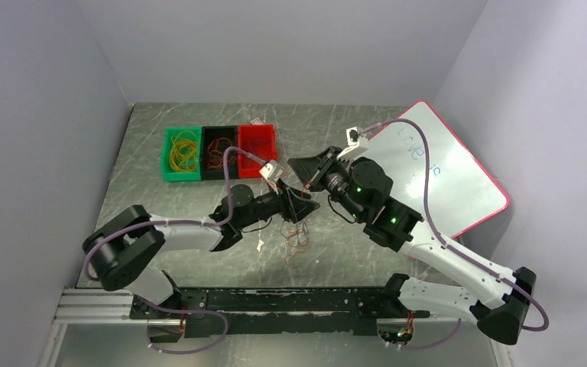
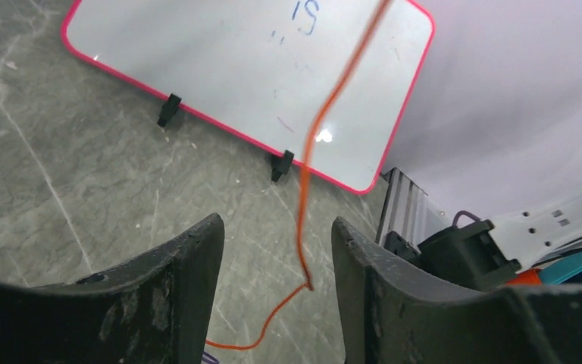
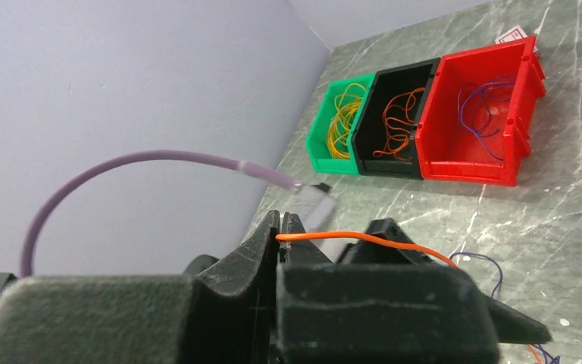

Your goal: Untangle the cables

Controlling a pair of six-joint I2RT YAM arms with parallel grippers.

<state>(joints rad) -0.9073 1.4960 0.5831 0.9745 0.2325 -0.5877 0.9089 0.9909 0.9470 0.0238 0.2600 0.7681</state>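
Fingertips of my right gripper (image 3: 282, 231), matte black and wedge-shaped, are pinched together on a hair-thin orange cable (image 3: 364, 240) that arcs away to their right. My left gripper (image 2: 276, 227) stands apart, and its curved, scuffed fingers (image 2: 189, 265) flank that cable, which kinks near one inner face. I cannot tell whether it touches. Beyond my right fingertips sit glossy plastic bins holding wire loops: a green bin (image 3: 322, 148) with yellow, a black bin (image 3: 371, 144) with orange and a red bin (image 3: 470, 163) with purple. The left wrist view shows the pink-rimmed whiteboard (image 2: 258, 68) beyond those fingers. Only the top view shows a loose tangle of cables (image 1: 296, 243) beneath both grippers, over the veined grey table (image 1: 145, 195).
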